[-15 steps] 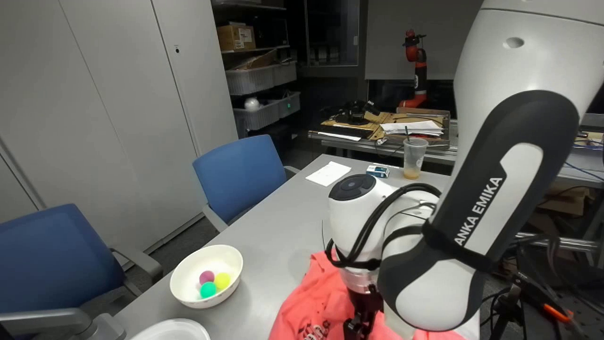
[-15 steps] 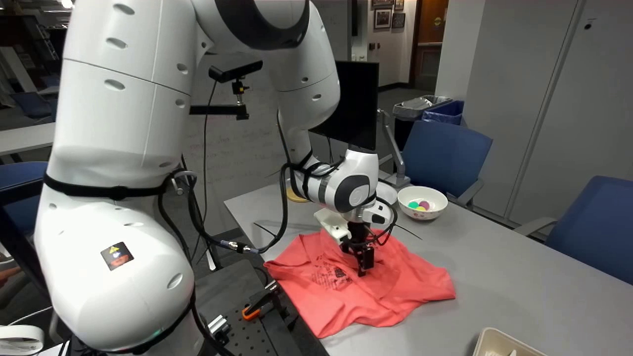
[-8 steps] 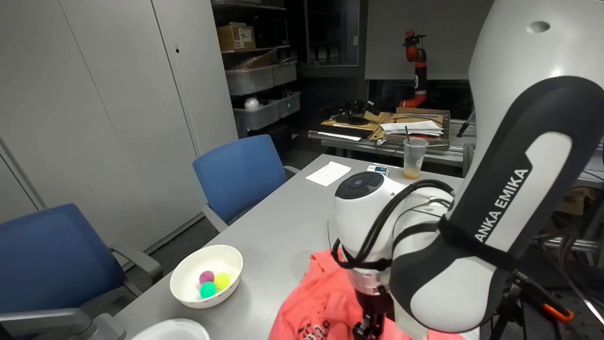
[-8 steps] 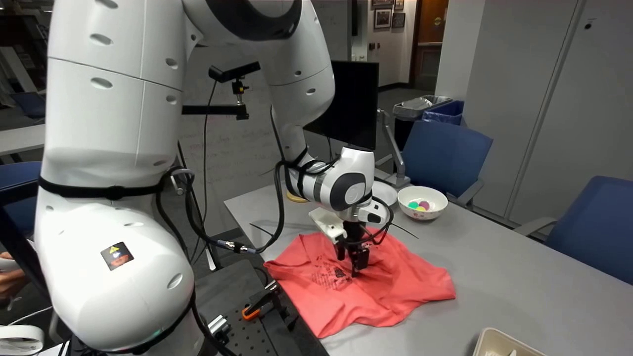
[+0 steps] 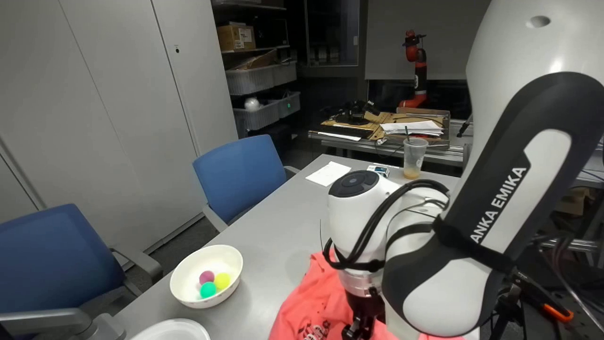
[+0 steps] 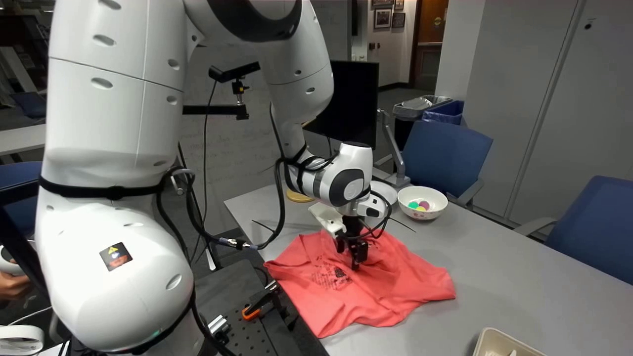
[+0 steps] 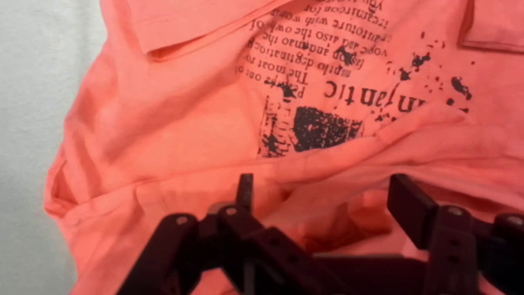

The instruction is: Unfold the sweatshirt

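The gripper (image 7: 321,190) is over the sweatshirt (image 6: 390,296), its jaws spread wide; in the wrist view, loose coral folds show between the fingers (image 7: 410,213), and I cannot tell whether their tips touch the cloth. Compared with a second ago it stands slightly higher and a little closer to the sweatshirt's dark print (image 7: 323,129). The sweatshirt lies crumpled on the gray table (image 6: 499,267), its outline just as it was, with a fold covering part of the print. In both exterior views, the white bowl (image 5: 203,262) and its three balls (image 5: 208,290) are unmoved, off to one side of the sweatshirt and near it; the white plate (image 5: 174,331), too, lies clear of the sweatshirt, on that same side. Farther out past the sweatshirt are a blue chair (image 6: 442,153) and a dark monitor (image 6: 353,101). A person's hand (image 6: 12,287), well apart from the sweatshirt, shows more fully than it did.
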### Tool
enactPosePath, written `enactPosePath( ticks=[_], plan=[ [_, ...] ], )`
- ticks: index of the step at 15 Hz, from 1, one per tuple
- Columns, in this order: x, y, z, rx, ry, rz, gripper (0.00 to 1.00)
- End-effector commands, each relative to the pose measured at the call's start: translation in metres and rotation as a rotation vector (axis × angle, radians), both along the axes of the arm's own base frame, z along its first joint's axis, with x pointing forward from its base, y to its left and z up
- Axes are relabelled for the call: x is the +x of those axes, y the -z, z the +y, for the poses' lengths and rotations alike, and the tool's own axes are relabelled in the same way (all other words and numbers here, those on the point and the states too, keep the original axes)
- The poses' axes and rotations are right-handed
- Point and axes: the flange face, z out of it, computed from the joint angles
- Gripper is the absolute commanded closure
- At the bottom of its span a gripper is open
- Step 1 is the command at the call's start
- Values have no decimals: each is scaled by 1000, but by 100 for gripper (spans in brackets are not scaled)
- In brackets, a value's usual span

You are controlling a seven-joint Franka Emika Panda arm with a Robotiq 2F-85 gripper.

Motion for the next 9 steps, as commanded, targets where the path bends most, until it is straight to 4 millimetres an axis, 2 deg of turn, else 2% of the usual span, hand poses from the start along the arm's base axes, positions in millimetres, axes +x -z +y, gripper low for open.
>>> enactPosePath(
  ticks=[1,5,7,8,9],
  plan=[
    [5,4,-2,21,16,-4,17],
    [3,16,-8,16,53,8,18],
    [4,21,-10,20,72,11,33],
    [5,23,-10,22,76,7,46],
    [6,25,-10,25,81,4,55]
  ],
)
